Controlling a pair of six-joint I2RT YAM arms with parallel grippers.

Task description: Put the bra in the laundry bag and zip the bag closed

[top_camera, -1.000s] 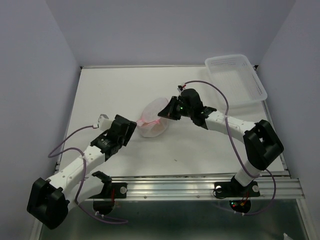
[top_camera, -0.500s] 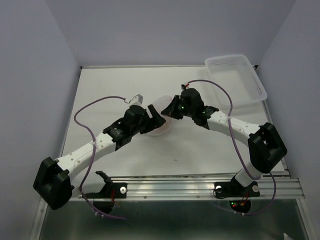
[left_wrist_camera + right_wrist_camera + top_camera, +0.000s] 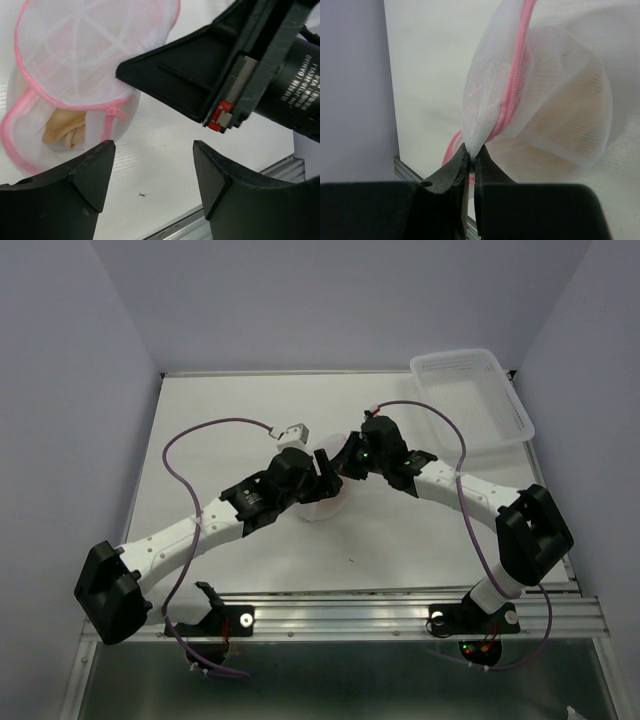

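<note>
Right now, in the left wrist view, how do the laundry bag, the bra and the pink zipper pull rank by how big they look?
1. laundry bag: largest, even though the frame edge cuts it off.
2. bra: only a tan fold shows inside the bag, so its full size is hidden.
3. zipper pull: clearly smallest.

From above, the left gripper (image 3: 322,470) hides most of the laundry bag (image 3: 325,511), and the bra (image 3: 64,131) shows only partly.
</note>
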